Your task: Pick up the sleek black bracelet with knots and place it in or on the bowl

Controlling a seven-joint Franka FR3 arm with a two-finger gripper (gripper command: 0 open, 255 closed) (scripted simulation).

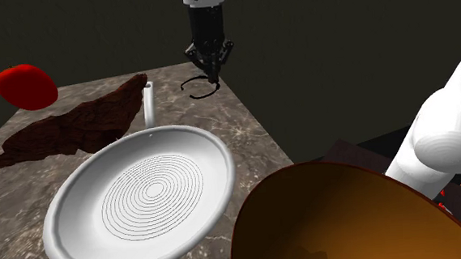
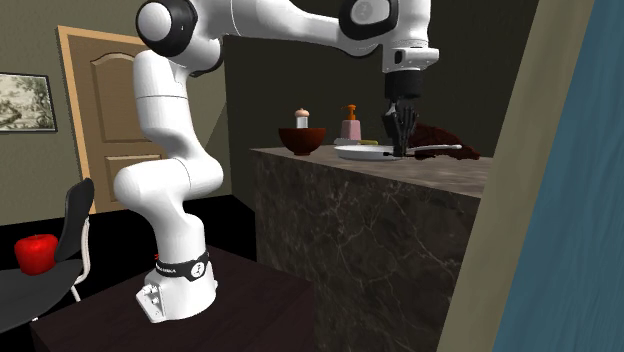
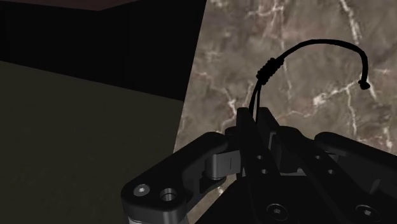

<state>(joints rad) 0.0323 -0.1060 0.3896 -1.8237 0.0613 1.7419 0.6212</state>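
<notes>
The black cord bracelet [image 1: 194, 88] with a knot hangs at the far corner of the marble counter [image 1: 245, 136]. My gripper [image 1: 211, 70] points straight down over that corner and is shut on one side of the cord. In the wrist view the cord [image 3: 299, 48] arcs up from between the closed fingers [image 3: 245, 124], knot [image 3: 267, 70] just past them, loose end free. A brown bowl [image 1: 347, 216] stands nearest the shoulder camera. A wide white dish with a handle [image 1: 143, 194] lies between it and the gripper. In the second exterior view the gripper [image 2: 402, 143] stands beside the dish [image 2: 365, 152].
A dark brown lumpy object [image 1: 74, 125] stretches along the counter's far side and a red object [image 1: 24, 85] sits at its end. Two small bottles [image 2: 350, 122] stand behind the brown bowl [image 2: 302, 140]. The counter edge drops off right beside the gripper.
</notes>
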